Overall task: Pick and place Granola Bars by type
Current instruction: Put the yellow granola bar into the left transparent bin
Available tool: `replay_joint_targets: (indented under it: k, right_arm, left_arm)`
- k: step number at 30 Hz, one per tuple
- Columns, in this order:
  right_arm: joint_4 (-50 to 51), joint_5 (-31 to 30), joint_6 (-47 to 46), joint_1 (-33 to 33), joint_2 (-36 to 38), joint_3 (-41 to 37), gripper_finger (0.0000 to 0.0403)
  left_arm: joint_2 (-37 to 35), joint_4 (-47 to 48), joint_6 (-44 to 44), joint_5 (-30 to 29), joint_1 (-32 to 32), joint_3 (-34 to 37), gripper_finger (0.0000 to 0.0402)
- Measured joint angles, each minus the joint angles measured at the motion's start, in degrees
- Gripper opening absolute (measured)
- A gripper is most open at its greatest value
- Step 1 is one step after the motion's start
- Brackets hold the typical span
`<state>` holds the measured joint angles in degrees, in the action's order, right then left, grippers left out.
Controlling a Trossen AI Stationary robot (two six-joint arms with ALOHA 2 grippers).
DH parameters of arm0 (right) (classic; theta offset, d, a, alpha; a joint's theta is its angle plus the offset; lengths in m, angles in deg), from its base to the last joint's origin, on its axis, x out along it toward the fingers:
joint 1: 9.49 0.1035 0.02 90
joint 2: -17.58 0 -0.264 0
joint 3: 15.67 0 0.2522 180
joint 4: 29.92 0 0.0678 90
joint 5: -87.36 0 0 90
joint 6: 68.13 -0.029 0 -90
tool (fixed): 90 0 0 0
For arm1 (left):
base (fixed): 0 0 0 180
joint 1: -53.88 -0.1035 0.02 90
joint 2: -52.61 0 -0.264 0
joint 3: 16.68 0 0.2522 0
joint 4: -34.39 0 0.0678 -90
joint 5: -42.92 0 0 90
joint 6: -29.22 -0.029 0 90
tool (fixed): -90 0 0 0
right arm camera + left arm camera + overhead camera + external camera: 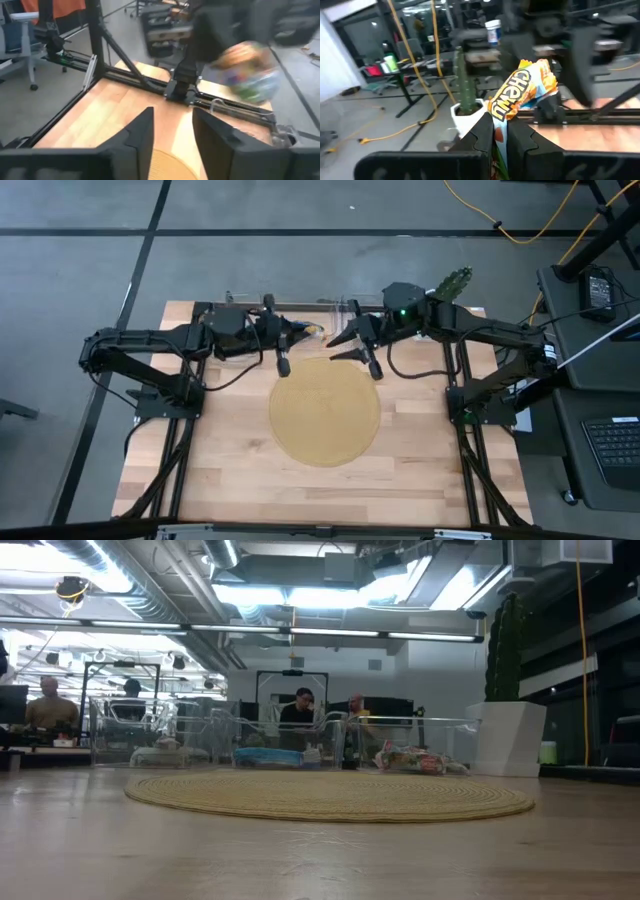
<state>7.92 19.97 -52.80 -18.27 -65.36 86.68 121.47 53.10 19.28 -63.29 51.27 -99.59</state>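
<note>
My left gripper (pixel 298 332) is raised over the far rim of the round tan mat (pixel 325 412). It is shut on an orange and yellow wrapped granola bar (pixel 522 95), which also shows in the high view (pixel 314 330). My right gripper (pixel 346 346) is open and empty, facing the left gripper just to the right of the bar; its fingers show in the right wrist view (pixel 172 127). That view also shows the held bar, blurred (pixel 247 67). More bars lie in clear bins behind the mat, blue ones (pixel 268 755) and multicoloured ones (pixel 412 760). My left gripper pinches one end of the bar (pixel 499 132) between its two fingers. The fingers reach about level toward the table's right. The rest of the bar sticks out beyond the fingertips, lifted clear of the table.
Clear plastic bins (pixel 160 735) stand in a row along the table's far edge, behind the mat. A green cactus in a white pot (pixel 452 284) stands at the far right corner. The two grippers are close together over the mat's far rim.
</note>
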Motion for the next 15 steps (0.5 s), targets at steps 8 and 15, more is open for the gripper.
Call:
replay_joint_targets:
  k: [8, 15]
  right_arm:
    - [5.6, -4.7, 0.0, -0.1, 0.0, 0.0, 0.0185]
    - [12.0, -6.7, 0.0, -0.1, -0.1, 0.0, 0.0189]
  left_arm:
    - [0.0, 16.5, -5.7, -7.2, 0.1, -9.4, 0.0016]
    - [-1.2, 34.2, -7.4, -14.8, 0.1, -19.4, 0.0016]
